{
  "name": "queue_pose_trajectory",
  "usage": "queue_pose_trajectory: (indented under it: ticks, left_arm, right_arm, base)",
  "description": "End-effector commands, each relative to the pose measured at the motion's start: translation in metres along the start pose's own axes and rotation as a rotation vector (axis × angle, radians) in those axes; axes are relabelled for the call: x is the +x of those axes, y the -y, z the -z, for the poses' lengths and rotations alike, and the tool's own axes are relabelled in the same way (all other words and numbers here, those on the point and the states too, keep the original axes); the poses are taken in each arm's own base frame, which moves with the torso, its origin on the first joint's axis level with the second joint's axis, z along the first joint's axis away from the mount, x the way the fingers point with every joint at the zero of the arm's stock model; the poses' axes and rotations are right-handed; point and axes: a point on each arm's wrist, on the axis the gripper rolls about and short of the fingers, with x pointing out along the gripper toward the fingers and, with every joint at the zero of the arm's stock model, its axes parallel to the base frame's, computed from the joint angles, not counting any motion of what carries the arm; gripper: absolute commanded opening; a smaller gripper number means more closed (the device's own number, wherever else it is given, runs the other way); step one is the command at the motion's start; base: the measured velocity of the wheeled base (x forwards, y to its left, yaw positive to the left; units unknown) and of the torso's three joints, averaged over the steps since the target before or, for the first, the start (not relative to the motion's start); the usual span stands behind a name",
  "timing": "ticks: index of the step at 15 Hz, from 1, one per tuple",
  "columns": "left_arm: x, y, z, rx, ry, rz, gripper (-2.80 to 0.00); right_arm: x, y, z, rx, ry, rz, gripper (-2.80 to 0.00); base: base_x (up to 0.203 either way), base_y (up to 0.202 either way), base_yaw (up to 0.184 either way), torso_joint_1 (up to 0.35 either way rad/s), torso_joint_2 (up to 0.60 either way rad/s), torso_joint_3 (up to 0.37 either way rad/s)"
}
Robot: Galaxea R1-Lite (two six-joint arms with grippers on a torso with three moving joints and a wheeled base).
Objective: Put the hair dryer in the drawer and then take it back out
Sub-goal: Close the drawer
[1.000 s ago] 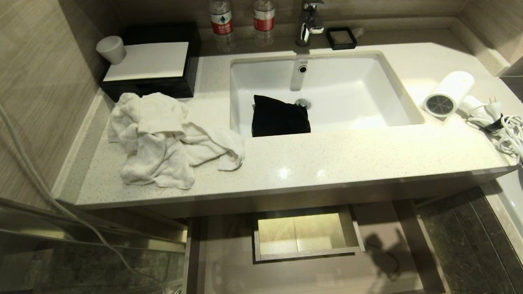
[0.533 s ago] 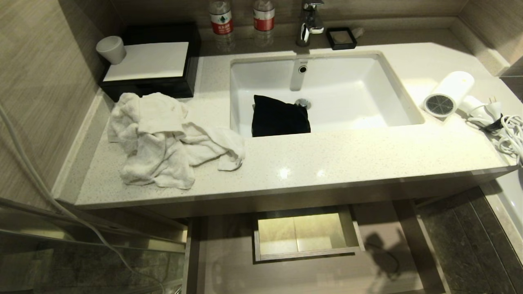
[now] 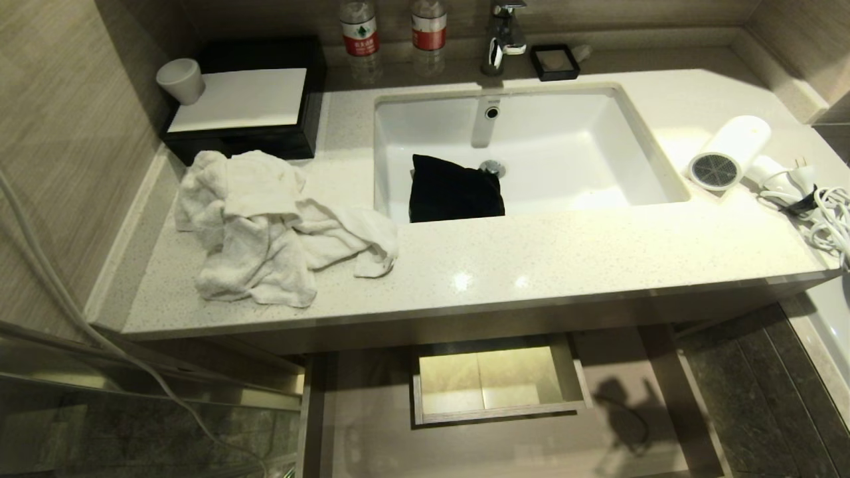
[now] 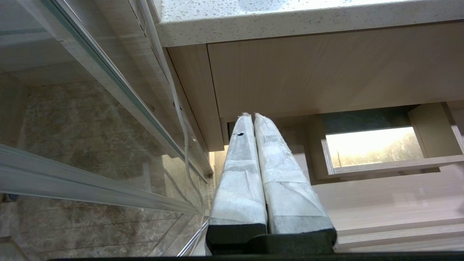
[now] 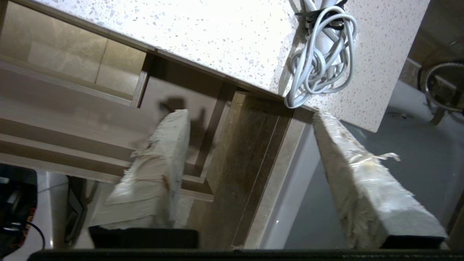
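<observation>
Lying on the counter's [image 3: 531, 259] far right, the hair dryer [image 3: 729, 154] sits untouched above the pulled-out drawer [image 3: 617, 372]; right gripper [image 5: 250, 119] fingers spread apart, left gripper [image 4: 252, 116] pressed together.

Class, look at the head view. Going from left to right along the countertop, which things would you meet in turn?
Crumpled white towel → sink holding a black pouch → white hair dryer → its bundled cord.

The hair dryer [image 3: 729, 153] lies on the worktop [image 3: 531, 259] at three o'clock from the sink [image 3: 564, 153]. The drawer [image 3: 372, 425] sticks out below, at six o'clock.
</observation>
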Motion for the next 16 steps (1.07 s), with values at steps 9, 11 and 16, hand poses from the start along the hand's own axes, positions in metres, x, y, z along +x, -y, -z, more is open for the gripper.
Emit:
queue_pose_trajectory:
  ticks: [9, 11, 16]
  left_arm:
    - [0.0001, 0.0000, 0.0004, 0.000, -0.001, 0.000, -2.80]
    - [0.0001, 0.0000, 0.0003, 0.000, -0.001, 0.000, -2.80]
    - [0.0001, 0.0000, 0.0003, 0.000, -0.001, 0.000, -2.80]
  right_arm:
    - [0.0005, -0.0028, 0.0022, -0.050, -0.007, -0.017, -2.80]
    - [-0.0001, -0.0033, 0.0022, -0.049, -0.007, -0.016, -2.80]
    - [0.0002, -0.0037, 0.0025, -0.053, -0.004, -0.015, -2.80]
  base:
    - [0.000, 0.000, 0.000, 0.000, 0.00, 0.000]
    - [0.000, 0.000, 0.000, 0.000, 0.00, 0.000]
    - [0.000, 0.000, 0.000, 0.000, 0.00, 0.000]
